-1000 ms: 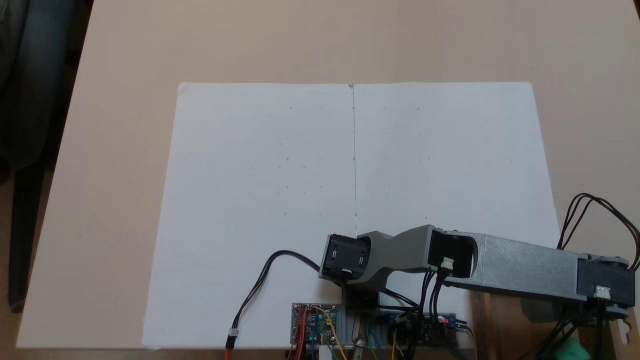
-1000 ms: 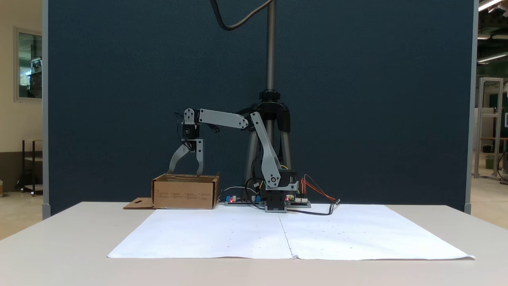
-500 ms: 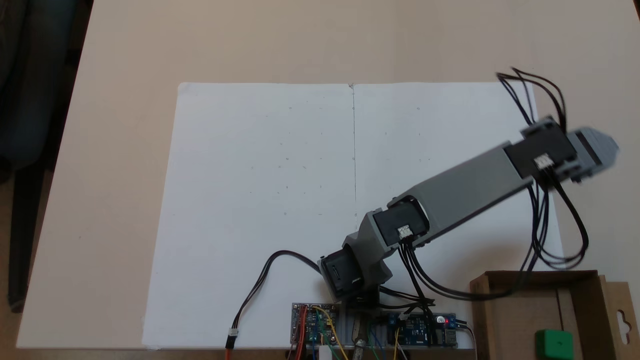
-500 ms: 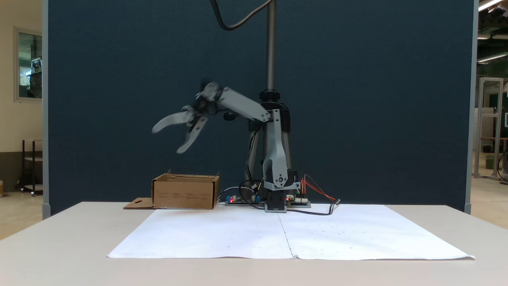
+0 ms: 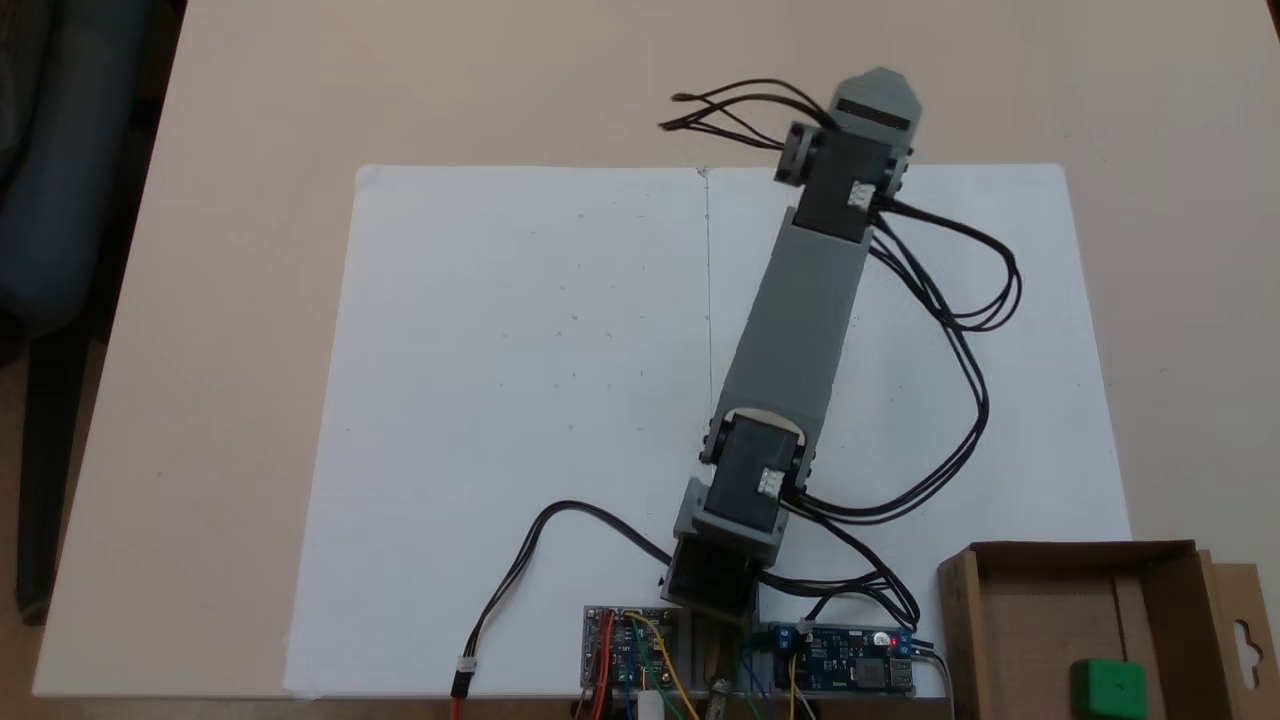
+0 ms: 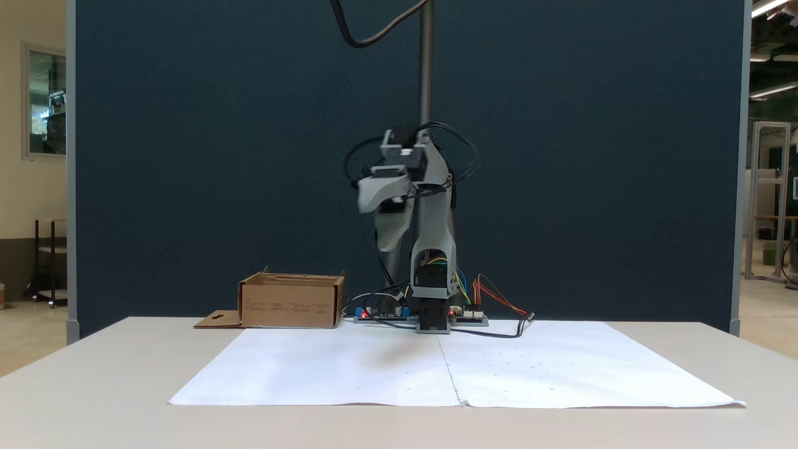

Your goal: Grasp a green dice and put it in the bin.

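Item: green dice (image 5: pixel 1108 688). Lies on the floor of the bin (image 5: pixel 1040 620), near its outer wall, well apart from the pincer and back beside the arm's base. By the look of it, the deposit is done.

Handling, as judged: small rigid plastic cube, light, not fragile; smooth faces likely a little slippery. Best hold would be across two opposite flat faces, jaws square to them, not on corners or edges.

Item: pincer (image 6: pixel 385 215). Raised high over the white paper sheet (image 5: pixel 520 400), pointing away from the base and toward the front-facing camera. One jaw lies before the other and the picture is blurred; whether it is open or closed cannot be told. Nothing green shows between the jaws.

Item: bin. Shallow brown cardboard box, low walls, side flap with hanger hole (image 5: pixel 1243 640); stands on the sheet's back corner, to one side of the base, behind and far below the pincer.

Other stock: circuit boards (image 5: pixel 628 650) with coloured wires at the base; black cables (image 5: pixel 960 330) looping beside the forearm; tripod post (image 6: pixel 426 62) behind the arm; dark blue partition (image 6: pixel 561 156).

Obstructions: none beneath the pincer, where the sheet lies bare. The trailing cables hang nearest the arm and could snag on a swing back to the bin.
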